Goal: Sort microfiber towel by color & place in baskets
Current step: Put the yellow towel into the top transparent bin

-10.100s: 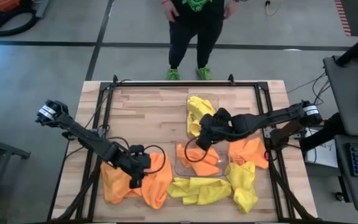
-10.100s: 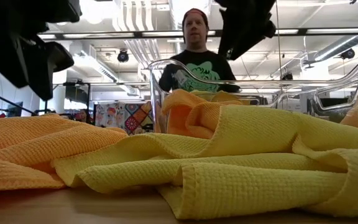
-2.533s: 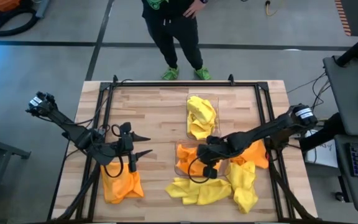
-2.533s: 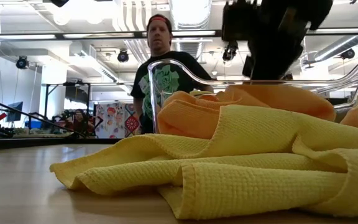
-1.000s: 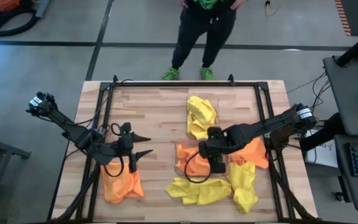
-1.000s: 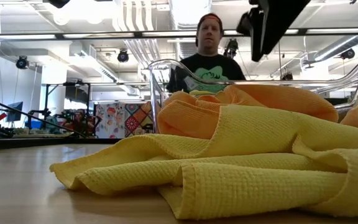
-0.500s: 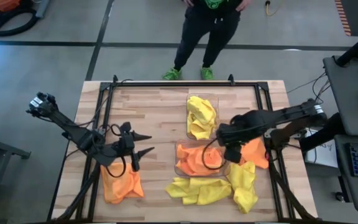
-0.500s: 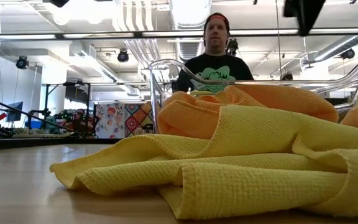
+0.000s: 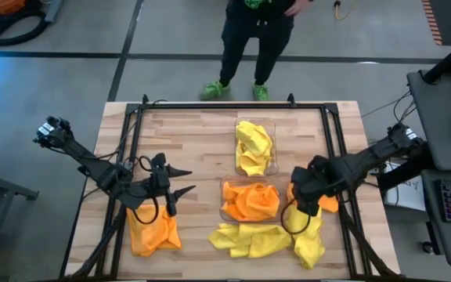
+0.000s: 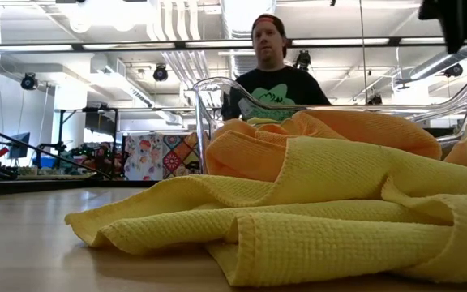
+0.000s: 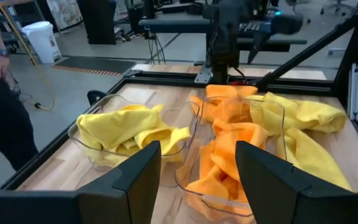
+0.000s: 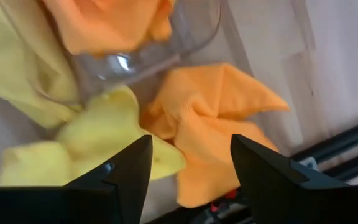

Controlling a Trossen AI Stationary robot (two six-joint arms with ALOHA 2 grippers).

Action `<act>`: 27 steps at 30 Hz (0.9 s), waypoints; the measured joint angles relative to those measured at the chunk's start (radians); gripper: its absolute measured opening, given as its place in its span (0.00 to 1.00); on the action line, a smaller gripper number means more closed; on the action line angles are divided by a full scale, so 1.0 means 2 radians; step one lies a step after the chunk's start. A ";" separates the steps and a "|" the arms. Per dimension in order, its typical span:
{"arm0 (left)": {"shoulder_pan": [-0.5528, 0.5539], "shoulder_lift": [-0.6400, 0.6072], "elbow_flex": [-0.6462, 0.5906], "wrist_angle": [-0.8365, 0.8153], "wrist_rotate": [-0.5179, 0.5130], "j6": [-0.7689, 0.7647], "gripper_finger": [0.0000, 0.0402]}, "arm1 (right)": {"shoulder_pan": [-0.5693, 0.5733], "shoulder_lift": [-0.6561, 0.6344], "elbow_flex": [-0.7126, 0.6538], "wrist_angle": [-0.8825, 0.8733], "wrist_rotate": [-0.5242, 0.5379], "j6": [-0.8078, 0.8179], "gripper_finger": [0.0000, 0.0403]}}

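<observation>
Two clear baskets stand at mid-table. The far basket (image 9: 254, 147) holds yellow towels (image 11: 129, 127), and the near basket (image 9: 250, 201) holds orange towels (image 11: 235, 155). My right gripper (image 9: 305, 196) is open and empty. It hovers above a loose orange towel (image 12: 210, 124) that lies on the table right of the near basket. My left gripper (image 9: 182, 181) is open and empty, above bare wood left of the baskets. Another orange towel (image 9: 151, 233) lies crumpled on the table near it. Yellow towels (image 9: 249, 239) lie along the near edge.
A further yellow towel (image 9: 308, 235) lies near the right corner, beside the orange one. A black frame (image 9: 135, 117) runs round the table. A person (image 9: 249, 31) stands beyond the far edge. Bare wood (image 9: 186, 141) lies at the far left.
My right gripper has gone from above the near basket toward the table's right edge. It now stands over the loose orange towel. The orange towels in the near basket have been joined by another and now show uncovered. My left arm has risen and shifted a little sideways.
</observation>
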 joint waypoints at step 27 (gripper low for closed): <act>0.006 0.001 0.025 0.008 -0.001 0.091 0.48 | 0.075 -0.100 -0.245 0.178 0.017 0.048 0.53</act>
